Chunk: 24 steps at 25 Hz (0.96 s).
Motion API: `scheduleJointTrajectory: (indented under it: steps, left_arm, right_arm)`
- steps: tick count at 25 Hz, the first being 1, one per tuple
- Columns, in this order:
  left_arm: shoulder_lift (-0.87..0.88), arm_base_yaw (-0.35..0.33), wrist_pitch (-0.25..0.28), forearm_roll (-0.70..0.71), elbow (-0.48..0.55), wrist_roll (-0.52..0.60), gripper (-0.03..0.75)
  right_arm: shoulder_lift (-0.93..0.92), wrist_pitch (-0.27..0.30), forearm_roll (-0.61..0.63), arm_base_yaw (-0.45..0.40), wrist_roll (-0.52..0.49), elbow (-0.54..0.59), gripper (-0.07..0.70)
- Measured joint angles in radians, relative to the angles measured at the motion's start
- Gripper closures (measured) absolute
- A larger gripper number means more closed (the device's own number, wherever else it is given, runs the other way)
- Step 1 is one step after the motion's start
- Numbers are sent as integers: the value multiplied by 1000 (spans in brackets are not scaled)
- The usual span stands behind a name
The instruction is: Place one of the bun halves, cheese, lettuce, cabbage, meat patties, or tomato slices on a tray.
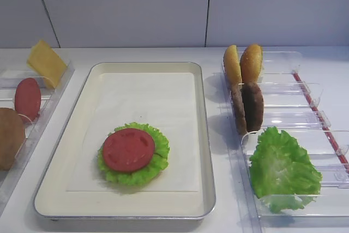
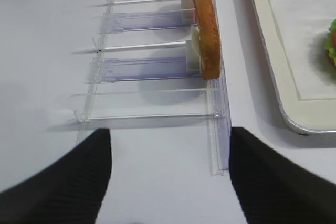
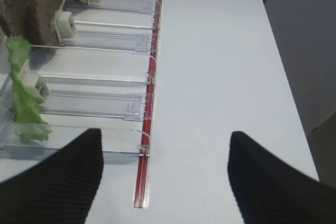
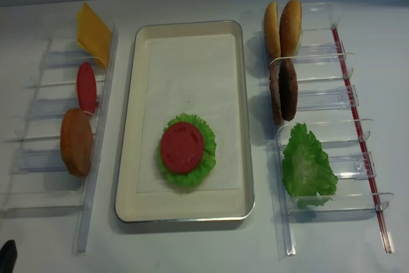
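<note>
On the paper-lined silver tray [image 1: 204, 135] [image 4: 128, 126] a red tomato slice [image 1: 128, 149] [image 4: 182, 147] lies on a lettuce leaf [image 1: 161, 148]. The left rack holds cheese [image 4: 92, 33], another tomato slice [image 4: 86, 87] and a breaded patty [image 4: 77, 142] [image 2: 206, 35]. In the right rack stand two bun halves [image 4: 284, 27], two meat patties [image 4: 283, 91] [image 3: 31, 17] and lettuce [image 4: 307, 167] [image 3: 21, 93]. My left gripper [image 2: 169, 140] is open and empty over bare table at the left rack's near end. Over the table beside the right rack, my right gripper [image 3: 165, 140] is open and empty too.
Clear plastic racks [image 4: 38, 158] [image 4: 332, 132] flank the tray on both sides. A red strip [image 3: 149, 103] runs along the right rack's outer edge. A white wall stands behind the table.
</note>
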Motion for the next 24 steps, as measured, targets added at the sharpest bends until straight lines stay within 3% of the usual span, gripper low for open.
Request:
scheduleJointTrajectory:
  steps: [24]
  left_arm:
    - [0, 0, 0, 0, 0, 0, 257]
  right_arm:
    - [0, -1, 0, 0, 0, 0, 120]
